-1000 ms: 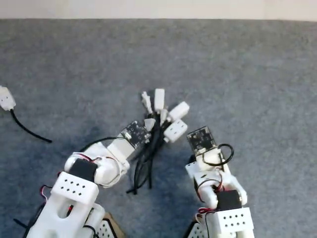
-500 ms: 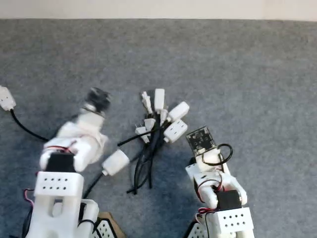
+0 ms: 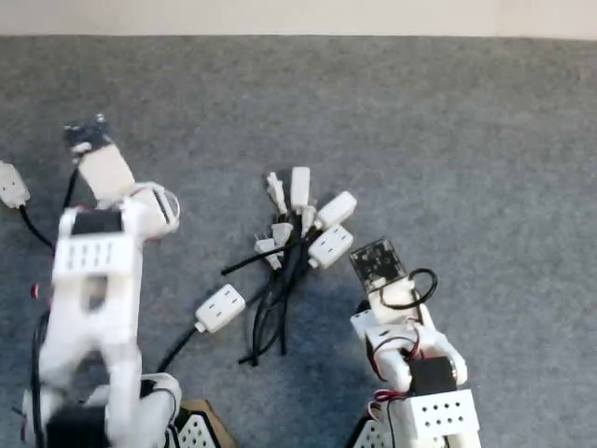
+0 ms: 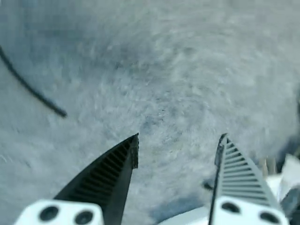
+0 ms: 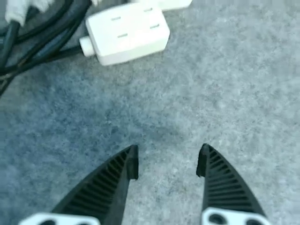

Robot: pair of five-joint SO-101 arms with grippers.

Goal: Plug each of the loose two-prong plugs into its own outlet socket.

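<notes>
Swung left off the plug tangle point(image 3: 297, 219), the left gripper point(image 4: 178, 140) spreads its fingers point(image 4: 112, 173) empty, an outlet socket point(image 3: 220, 308) lies loose on the desk point(image 3: 466, 140), and the right gripper point(image 5: 166, 157) gapes empty.
</notes>
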